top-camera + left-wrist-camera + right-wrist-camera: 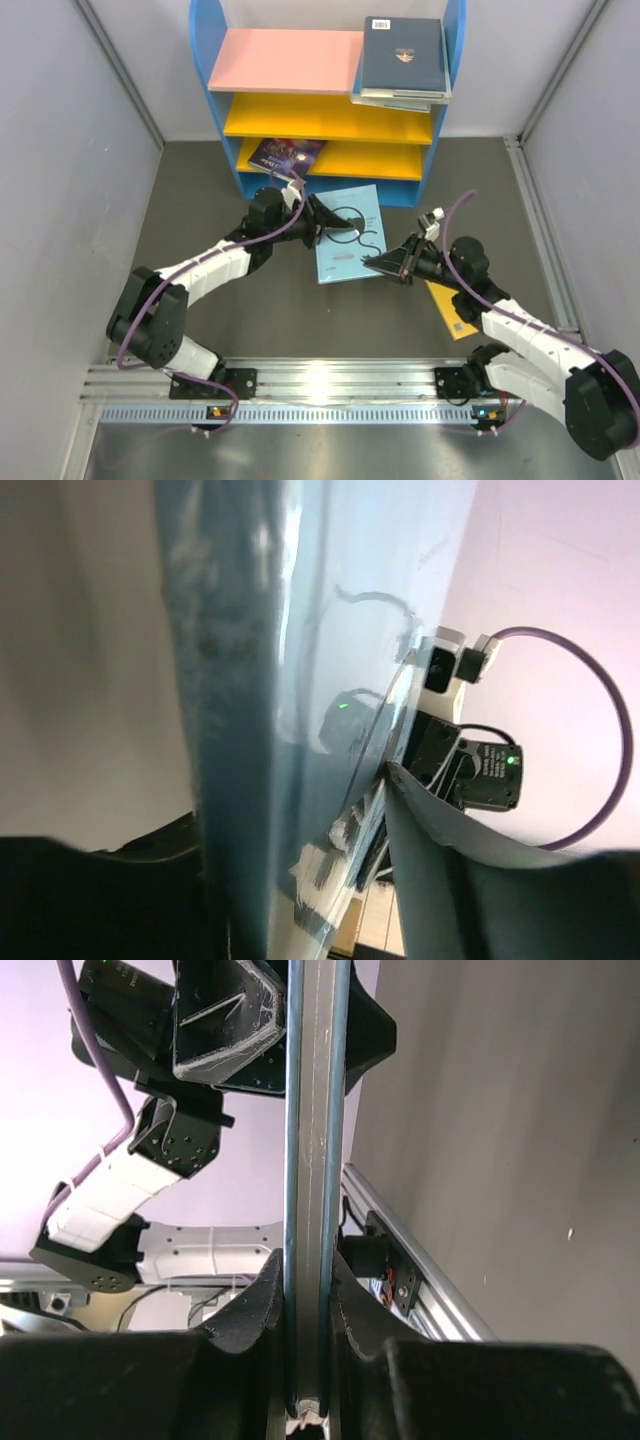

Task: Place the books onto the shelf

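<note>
Left claw point(328, 232) and right claw point(372, 264) facing each other, apart, only the right clamped.

Fingers point(252, 1312) pinch the light blue book point(315, 1160) edge-on.

Glossy paper, matt plastic, bright metal

The light blue book point(348, 232) has a glossy, reflective paper cover. The right gripper point(308, 1310) has matt black plastic fingers point(255, 1305). The shelf point(290, 60) boards look smooth, the table point(195, 190) dark matt, and the rail point(320, 385) shiny metal.

Light-blue book point(345, 262), black swirl; shelf point(285, 60) blue sides, pink top, yellow boards; navy book point(404, 55).
</note>
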Robot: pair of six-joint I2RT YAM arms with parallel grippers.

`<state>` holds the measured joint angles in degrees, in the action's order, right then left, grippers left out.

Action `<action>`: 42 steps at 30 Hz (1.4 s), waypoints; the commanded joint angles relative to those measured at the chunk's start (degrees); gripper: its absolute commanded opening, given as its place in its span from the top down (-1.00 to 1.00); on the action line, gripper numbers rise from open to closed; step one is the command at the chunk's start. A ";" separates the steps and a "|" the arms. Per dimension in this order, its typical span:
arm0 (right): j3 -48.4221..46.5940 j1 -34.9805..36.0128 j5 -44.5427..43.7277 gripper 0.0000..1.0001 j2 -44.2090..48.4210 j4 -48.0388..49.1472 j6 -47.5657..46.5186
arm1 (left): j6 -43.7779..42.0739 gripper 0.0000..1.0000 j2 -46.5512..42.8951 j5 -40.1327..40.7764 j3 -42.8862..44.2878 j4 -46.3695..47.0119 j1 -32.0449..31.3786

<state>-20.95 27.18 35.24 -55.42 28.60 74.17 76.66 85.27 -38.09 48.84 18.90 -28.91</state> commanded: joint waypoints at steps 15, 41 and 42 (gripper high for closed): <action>-12.18 -17.51 7.29 1.00 -1.71 -5.84 -9.04 | -13.11 -0.98 -20.84 0.12 -8.94 -23.44 5.34; -35.73 -21.11 9.14 1.00 -15.15 -7.07 -7.03 | -14.44 -0.96 -23.93 -0.76 -11.40 -25.05 7.02; -36.70 -22.16 8.88 1.00 -16.38 -6.54 -6.68 | -14.44 -0.96 -24.01 -0.67 -11.57 -25.13 7.02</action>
<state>-51.83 7.62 46.00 -69.89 14.66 66.74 63.05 61.67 -38.09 35.99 -8.14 -22.15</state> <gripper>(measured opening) 0.128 0.982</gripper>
